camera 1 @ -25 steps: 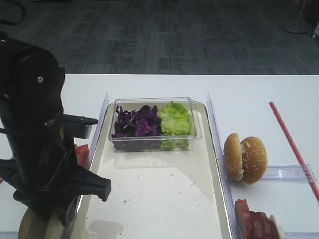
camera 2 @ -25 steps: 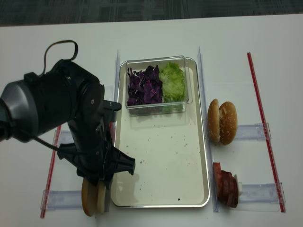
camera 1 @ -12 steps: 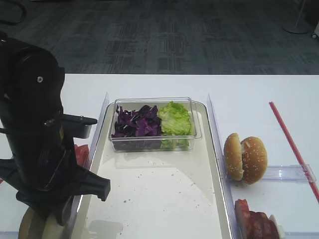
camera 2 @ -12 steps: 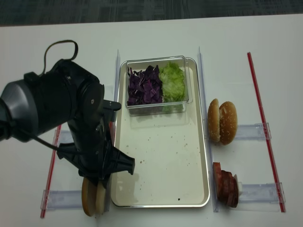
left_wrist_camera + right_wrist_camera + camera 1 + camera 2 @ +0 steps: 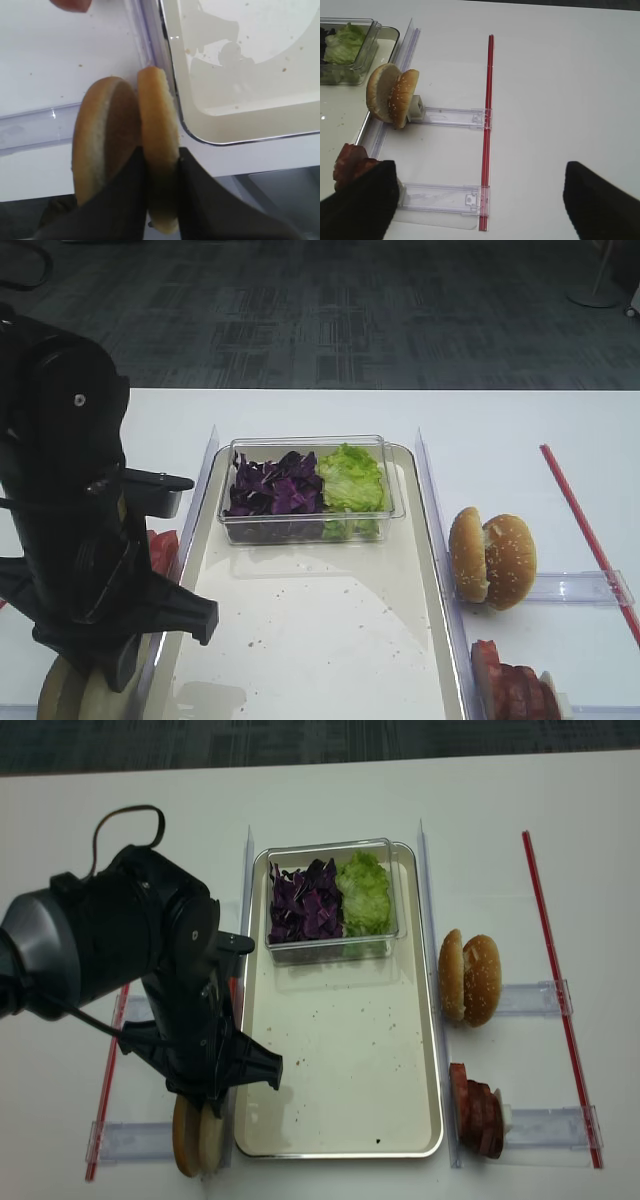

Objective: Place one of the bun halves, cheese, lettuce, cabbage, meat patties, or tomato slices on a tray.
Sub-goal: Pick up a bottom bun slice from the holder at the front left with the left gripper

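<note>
Left wrist view shows the left gripper (image 5: 161,192) pinching one of the bun halves (image 5: 157,150), standing on edge just outside the tray (image 5: 240,120) corner. The arm points straight down. The clear tub (image 5: 330,900) on the tray holds cabbage (image 5: 305,902) and lettuce (image 5: 364,892). The right gripper's (image 5: 480,200) fingers (image 5: 597,200) are spread wide.

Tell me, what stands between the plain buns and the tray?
Only a clear plastic divider runs between the bun halves and the tray rim, seen in the left wrist view. The left gripper is shut on the nearer half.
</note>
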Action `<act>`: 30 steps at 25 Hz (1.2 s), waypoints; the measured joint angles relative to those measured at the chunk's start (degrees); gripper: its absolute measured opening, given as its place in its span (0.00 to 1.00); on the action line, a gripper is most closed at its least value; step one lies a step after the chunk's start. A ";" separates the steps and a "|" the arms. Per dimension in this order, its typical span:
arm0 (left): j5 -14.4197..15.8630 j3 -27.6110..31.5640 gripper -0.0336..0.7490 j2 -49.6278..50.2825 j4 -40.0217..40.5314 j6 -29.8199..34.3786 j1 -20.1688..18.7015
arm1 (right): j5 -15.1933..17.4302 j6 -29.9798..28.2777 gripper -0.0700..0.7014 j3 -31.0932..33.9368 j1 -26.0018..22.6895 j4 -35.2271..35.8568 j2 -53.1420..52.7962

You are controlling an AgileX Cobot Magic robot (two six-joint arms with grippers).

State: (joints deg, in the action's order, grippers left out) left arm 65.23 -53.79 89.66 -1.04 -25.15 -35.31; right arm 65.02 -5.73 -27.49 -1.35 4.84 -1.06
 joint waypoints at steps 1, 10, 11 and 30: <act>0.00 0.00 0.17 0.00 0.10 0.14 0.00 | 0.00 0.00 0.97 0.00 0.00 0.00 0.00; 0.20 0.00 0.16 0.00 0.12 0.41 0.00 | 0.00 0.00 0.97 0.00 0.00 0.00 0.00; 0.27 0.00 0.16 0.00 0.12 0.52 0.00 | 0.00 0.00 0.97 0.00 0.00 0.00 0.00; 4.32 -5.92 0.15 0.00 0.65 1.73 0.00 | 0.00 0.00 0.97 0.00 0.00 0.00 0.00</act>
State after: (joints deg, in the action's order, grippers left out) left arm 69.55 -59.71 89.66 -0.39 -23.42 -35.31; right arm 65.02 -5.73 -27.49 -1.35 4.84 -1.06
